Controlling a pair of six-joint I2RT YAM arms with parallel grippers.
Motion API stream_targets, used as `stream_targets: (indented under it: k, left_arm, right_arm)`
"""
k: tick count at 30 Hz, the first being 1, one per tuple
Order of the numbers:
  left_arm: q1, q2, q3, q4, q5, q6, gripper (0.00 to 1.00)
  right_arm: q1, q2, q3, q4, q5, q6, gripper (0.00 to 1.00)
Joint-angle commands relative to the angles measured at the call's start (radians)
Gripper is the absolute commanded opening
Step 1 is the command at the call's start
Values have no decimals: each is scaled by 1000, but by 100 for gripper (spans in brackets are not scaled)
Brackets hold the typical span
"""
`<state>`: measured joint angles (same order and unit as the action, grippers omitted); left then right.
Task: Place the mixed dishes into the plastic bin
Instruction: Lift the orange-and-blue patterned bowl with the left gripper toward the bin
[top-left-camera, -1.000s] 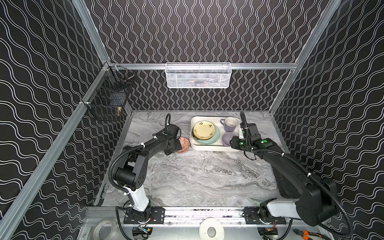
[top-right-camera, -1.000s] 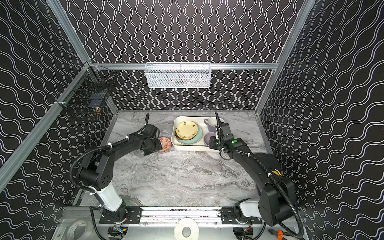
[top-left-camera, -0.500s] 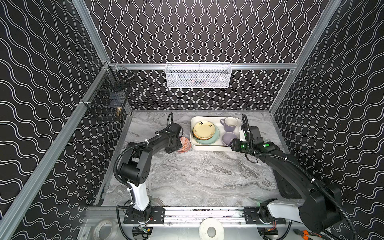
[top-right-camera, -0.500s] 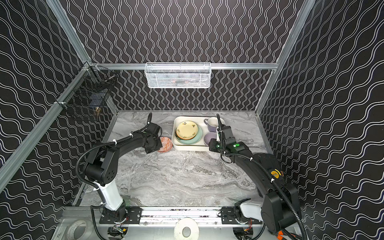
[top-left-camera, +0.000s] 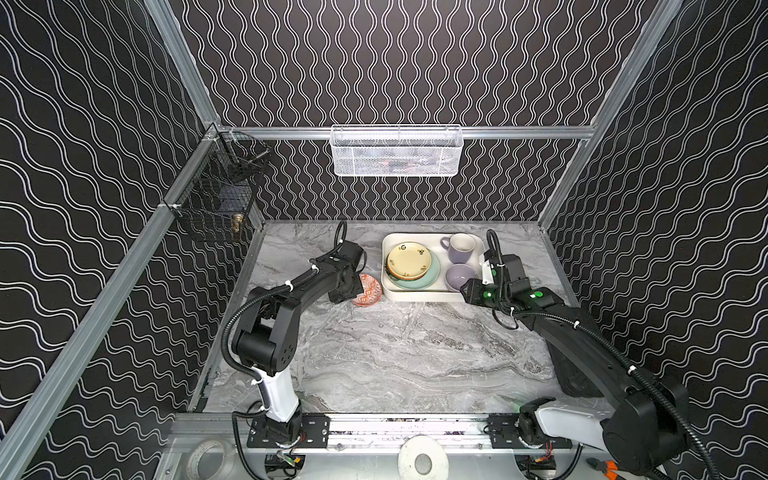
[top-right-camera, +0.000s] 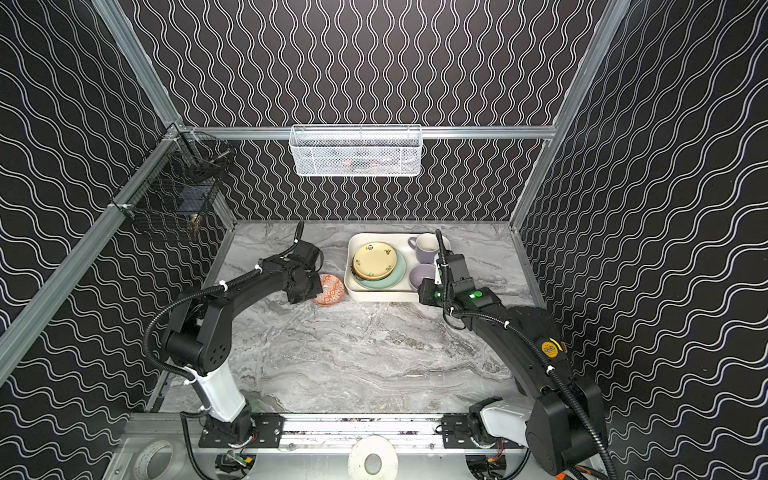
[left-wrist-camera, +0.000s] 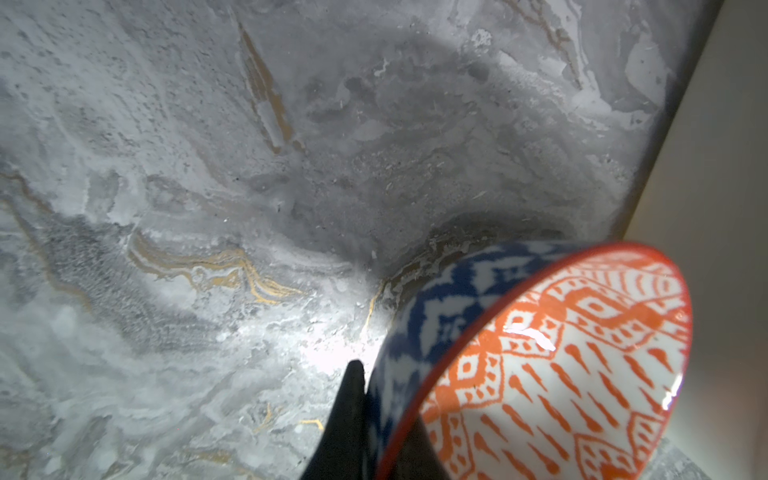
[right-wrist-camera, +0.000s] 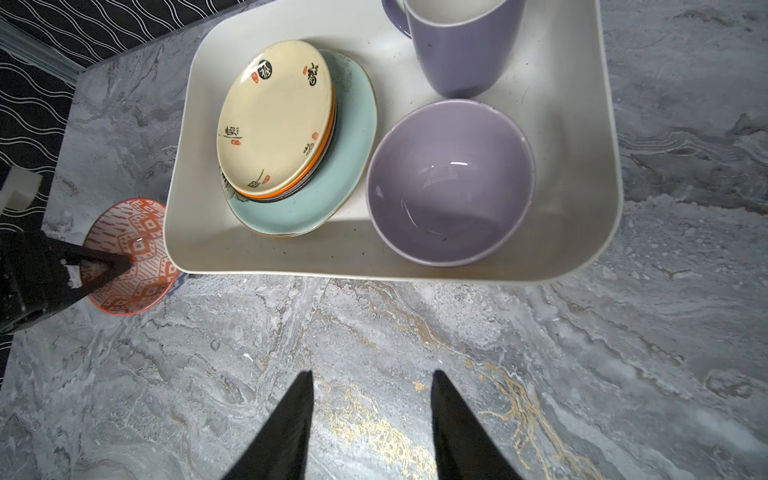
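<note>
A red-patterned bowl (top-left-camera: 369, 291) (right-wrist-camera: 133, 249) with a blue outside is held tilted beside the plastic bin's (top-left-camera: 415, 297) left front corner. My left gripper (left-wrist-camera: 382, 399) is shut on the bowl's (left-wrist-camera: 561, 353) rim, one finger outside and one inside. Inside the bin (right-wrist-camera: 374, 270) a pale yellow plate (right-wrist-camera: 276, 116) tops a stack on a mint plate (right-wrist-camera: 349, 166), next to a lilac bowl (right-wrist-camera: 449, 178) and a lavender mug (right-wrist-camera: 457, 45). My right gripper (right-wrist-camera: 370, 374) stands open and holds nothing, over the table just in front of the bin.
A white wire-mesh basket (top-left-camera: 395, 151) hangs on the back wall. On the left rail hangs a black wire basket (top-left-camera: 220, 199). Patterned walls close in the marble table (top-left-camera: 395, 353) on three sides. A tape roll (top-left-camera: 422, 459) lies at the front edge.
My left gripper has closed on the red-patterned bowl's rim. My right gripper has drawn back a little from the bin toward the front.
</note>
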<state>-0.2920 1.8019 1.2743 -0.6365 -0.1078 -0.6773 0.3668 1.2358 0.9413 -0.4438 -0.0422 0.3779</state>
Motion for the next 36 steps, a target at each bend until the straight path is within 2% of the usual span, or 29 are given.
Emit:
stream_targets:
  k: [1, 10, 16, 17, 19, 27, 36]
  left_arm:
    - [2, -27, 6, -13, -7, 13, 10]
    - [2, -95, 93, -67, 0, 16, 10]
    - [-28, -104, 165, -82, 22, 13, 11]
    - [-40, -99, 180, -83, 23, 11, 11]
    - [-67, -85, 210, -86, 25, 6, 11]
    - [-203, 28, 361, -60, 53, -33, 12]
    - [-359, 276, 616, -36, 81, -62, 12]
  right_arm:
    - [1, -12, -6, 9, 5, 5, 47]
    - [2, -45, -24, 4, 5, 12, 48]
    - [1, -101, -59, 15, -3, 19, 69]
    - [1, -108, -62, 8, 2, 19, 76]
    - [2, -119, -68, -8, 18, 22, 99]
    - [1, -191, -114, -72, 133, 104, 99]
    - [1, -326, -131, -106, 201, 124, 99]
